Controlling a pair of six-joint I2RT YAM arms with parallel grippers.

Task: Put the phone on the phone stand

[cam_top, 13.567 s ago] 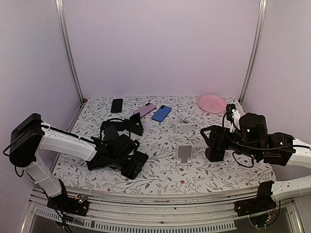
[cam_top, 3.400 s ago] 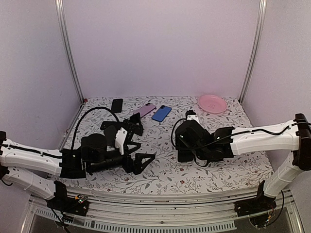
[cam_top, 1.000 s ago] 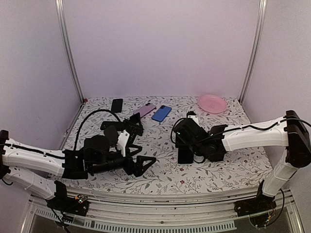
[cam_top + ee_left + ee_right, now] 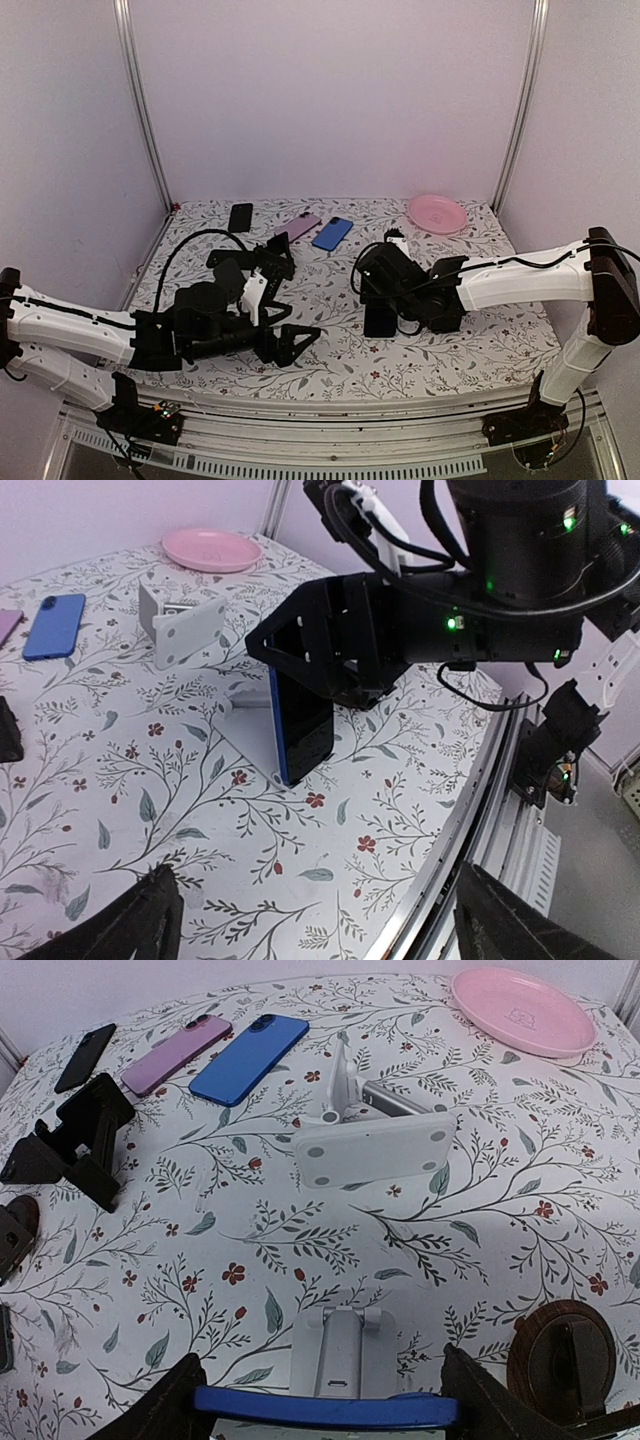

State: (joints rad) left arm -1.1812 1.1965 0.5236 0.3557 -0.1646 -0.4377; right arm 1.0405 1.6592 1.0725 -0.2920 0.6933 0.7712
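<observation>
Leaning on the phone stand, phone spans right gripper.

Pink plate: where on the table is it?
Top view: the pink plate lies in the far right corner of the table, right of the flat blue phone.

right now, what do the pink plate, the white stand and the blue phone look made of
The pink plate: likely plastic, smooth, even colour, soft sheen.
The white stand: matte plastic or painted metal, unclear; its grey dots may be rubber pads.
The blue phone: glossy dark face, probably glass; blue frame, metal or plastic, can't tell.
</observation>
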